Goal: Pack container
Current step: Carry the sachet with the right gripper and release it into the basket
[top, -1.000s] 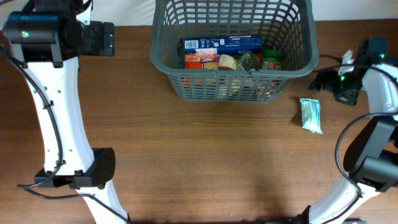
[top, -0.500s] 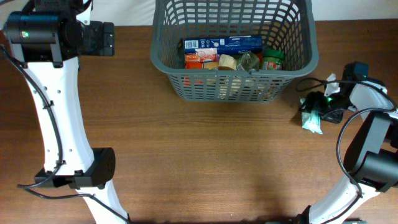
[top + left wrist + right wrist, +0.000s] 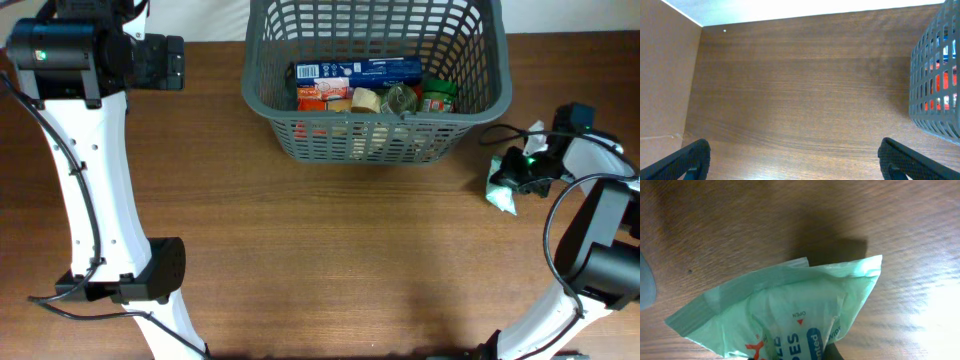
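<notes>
Jaws of the right gripper [image 3: 516, 170] are down over the pale green wipes packet [image 3: 785, 310] and have closed on it; the left gripper [image 3: 792, 150] hangs spread wide over the table [image 3: 790, 90]. The container [image 3: 262, 95] stands at the far middle of the table, near the packet on its right, already holding several groceries [image 3: 370, 95]. A good pickup probably means pinching the soft packet firmly across its middle and lifting it above the tall rim before crossing.
</notes>
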`<state>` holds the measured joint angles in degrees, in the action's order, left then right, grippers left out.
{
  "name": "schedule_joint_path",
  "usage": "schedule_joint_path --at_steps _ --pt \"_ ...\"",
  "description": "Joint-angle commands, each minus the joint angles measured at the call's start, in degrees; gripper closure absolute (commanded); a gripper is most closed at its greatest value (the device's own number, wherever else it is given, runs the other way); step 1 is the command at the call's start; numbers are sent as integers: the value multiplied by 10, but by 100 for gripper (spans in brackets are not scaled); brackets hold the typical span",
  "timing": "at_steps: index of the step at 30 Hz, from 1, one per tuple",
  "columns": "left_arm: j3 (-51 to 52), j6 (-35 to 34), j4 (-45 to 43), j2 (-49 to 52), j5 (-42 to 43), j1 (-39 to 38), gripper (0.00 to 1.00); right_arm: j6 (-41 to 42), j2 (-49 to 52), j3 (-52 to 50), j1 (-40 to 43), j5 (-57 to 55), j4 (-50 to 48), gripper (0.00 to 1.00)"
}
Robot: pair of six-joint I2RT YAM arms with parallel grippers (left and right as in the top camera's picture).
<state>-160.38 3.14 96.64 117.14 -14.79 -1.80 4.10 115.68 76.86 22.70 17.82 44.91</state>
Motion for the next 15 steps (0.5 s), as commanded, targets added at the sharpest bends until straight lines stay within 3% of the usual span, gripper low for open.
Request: schedule_joint_path --at_steps 1,9,15 --pt "0 -10 0 -2 5 1 1 42 -13 48 27 29 23 96" --pt "0 -10 0 -2 5 1 1 43 -82 320 30 47 198 96" --pt "0 -10 0 -2 5 1 1 17 -129 557 -60 60 287 96"
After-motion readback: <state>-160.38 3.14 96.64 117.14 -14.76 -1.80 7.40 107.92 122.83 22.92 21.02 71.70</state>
